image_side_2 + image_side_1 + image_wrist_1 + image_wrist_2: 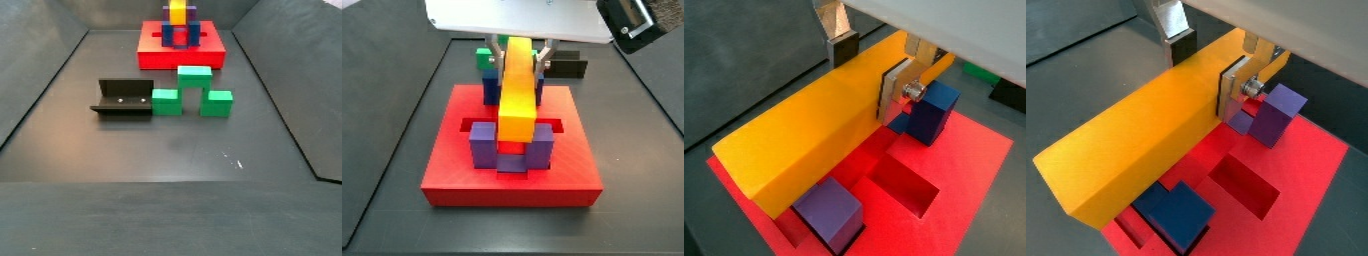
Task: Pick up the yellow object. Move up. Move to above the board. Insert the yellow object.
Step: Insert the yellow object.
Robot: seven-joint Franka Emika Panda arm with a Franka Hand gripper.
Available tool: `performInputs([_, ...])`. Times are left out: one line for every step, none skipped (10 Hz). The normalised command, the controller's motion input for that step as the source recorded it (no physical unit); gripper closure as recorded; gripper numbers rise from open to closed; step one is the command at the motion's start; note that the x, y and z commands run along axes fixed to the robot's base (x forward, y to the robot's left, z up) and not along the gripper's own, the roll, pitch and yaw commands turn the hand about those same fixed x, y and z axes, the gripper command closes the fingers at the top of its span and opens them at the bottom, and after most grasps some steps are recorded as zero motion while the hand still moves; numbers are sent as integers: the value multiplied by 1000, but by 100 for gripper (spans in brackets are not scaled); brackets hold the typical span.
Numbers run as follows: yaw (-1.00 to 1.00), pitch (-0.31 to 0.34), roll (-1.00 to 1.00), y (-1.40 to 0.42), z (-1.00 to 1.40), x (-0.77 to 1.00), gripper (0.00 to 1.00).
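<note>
My gripper (869, 68) (1207, 68) is shut on the yellow object (811, 130) (1140, 145), a long yellow-orange bar held across its width near the middle. In both wrist views the bar lies level over the red board (971, 165) (1300, 185), above its recessed slots. A side view shows the yellow object (516, 100) running between the upright blue and purple blocks (482, 145) on the board (509, 180), with the gripper (519, 55) above. I cannot tell whether the bar touches the board. In a side view the board (183, 55) and the bar (177, 12) stand at the far end.
Green stepped blocks (195, 75) (166, 100) (217, 102) sit mid-floor beside the dark fixture (123, 97). A black flat block (567, 66) and a green block (482, 52) lie just behind the board. Sloped grey walls enclose the floor.
</note>
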Motion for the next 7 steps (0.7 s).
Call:
performInputs([237,0,3,0,-149,0,100])
performInputs([229,0,0,0,-100,0,100])
performInputs([189,0,0,0,-63,0,100])
performInputs([200,0,0,0,-14,0,100])
performInputs([200,0,-73,0,20,0,100])
performInputs([137,0,0,-23,0,0,100])
performInputs([66,-7,0,-91,0,0,100])
